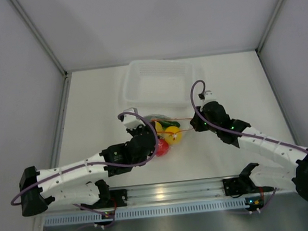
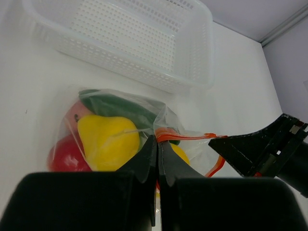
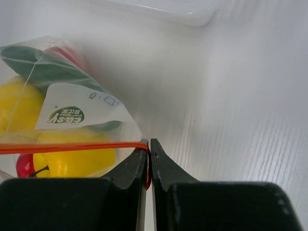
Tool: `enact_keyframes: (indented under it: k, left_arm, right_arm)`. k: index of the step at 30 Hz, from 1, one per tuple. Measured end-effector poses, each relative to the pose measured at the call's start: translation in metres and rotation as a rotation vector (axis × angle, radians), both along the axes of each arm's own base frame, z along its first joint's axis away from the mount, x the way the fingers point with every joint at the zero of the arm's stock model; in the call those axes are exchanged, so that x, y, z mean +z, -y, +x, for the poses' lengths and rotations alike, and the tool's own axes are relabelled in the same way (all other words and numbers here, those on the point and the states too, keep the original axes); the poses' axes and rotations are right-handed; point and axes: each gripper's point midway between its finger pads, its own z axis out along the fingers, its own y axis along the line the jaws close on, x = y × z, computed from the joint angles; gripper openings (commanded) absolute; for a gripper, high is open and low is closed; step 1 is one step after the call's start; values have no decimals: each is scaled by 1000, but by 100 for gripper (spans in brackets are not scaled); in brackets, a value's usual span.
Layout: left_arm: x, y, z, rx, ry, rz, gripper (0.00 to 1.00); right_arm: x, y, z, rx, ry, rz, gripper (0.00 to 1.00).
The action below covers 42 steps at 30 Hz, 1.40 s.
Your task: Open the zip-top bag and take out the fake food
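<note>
The clear zip-top bag [image 1: 166, 129] lies mid-table with its orange-red zip strip [image 2: 185, 137] stretched between both grippers. Inside it sits the fake food: a yellow fruit [image 2: 108, 142], a red one [image 2: 66, 158] and a dark green cucumber [image 2: 118, 107]. My left gripper [image 2: 158, 141] is shut on the zip strip's left part. My right gripper [image 3: 149, 144] is shut on the strip's [image 3: 72, 147] other end. In the top view the left gripper [image 1: 151, 131] and right gripper [image 1: 194, 127] flank the bag. A white label [image 3: 79, 109] shows on the bag.
A translucent white perforated basket [image 1: 159, 82] stands just behind the bag; its near wall [image 2: 120, 62] is close to the bag. Grey walls enclose the table on three sides. The arm bases and a metal rail [image 1: 172, 193] line the near edge.
</note>
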Motion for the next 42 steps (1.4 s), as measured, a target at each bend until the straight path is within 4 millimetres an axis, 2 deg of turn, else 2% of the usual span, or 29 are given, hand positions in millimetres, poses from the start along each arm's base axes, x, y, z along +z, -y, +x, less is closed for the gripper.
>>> enact_keyframes:
  k: [4, 8, 13, 17, 21, 27, 35, 42]
  left_arm:
    - [-4, 1, -2, -17, -8, 7, 0]
    - [2, 9, -1, -38, -9, 21, 0]
    - [12, 31, 4, -81, -8, 54, 0]
    - [11, 45, 4, -125, -17, 90, 0]
    - [12, 57, 2, -181, -25, 109, 0]
    - [15, 64, -2, -228, -29, 113, 0]
    - [22, 63, -6, -271, -22, 113, 0]
    - [39, 56, -6, -297, -11, 62, 0]
  right_arm:
    - [-1, 0, -1, 11, -4, -4, 18]
    - [4, -4, -10, 69, -3, 20, 30]
    - [42, -14, -23, 191, 91, 85, 27]
    - [78, -24, -37, 307, 190, 132, 25]
    - [91, -39, -57, 434, 244, 151, 22]
    - [86, -67, -85, 579, 275, 108, 20]
    - [54, -75, -74, 582, 242, 4, 23]
    - [40, -92, -86, 681, 284, -37, 25]
